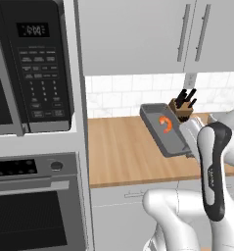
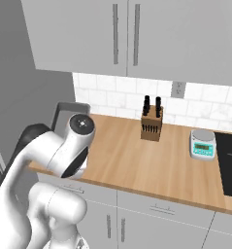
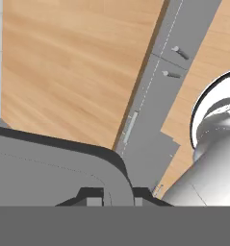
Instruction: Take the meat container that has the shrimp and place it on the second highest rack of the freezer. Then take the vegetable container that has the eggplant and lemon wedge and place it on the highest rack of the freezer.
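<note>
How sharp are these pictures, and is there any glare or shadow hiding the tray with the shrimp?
Left base view: even, soft rendered light, no glare; the meat container and its shrimp read clearly, held tilted above the counter. Right base view: the arm covers most of the tray, its rim peeking out. Hand view: the tray's rim looms large, flatly lit, without detail.

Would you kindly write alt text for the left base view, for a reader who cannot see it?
The meat container, a dark-grey tray, is held tilted above the wooden counter with the orange shrimp inside, the robot's white arm at its right end. A knife block stands behind by the tiled wall; a microwave and oven are at left.
</note>
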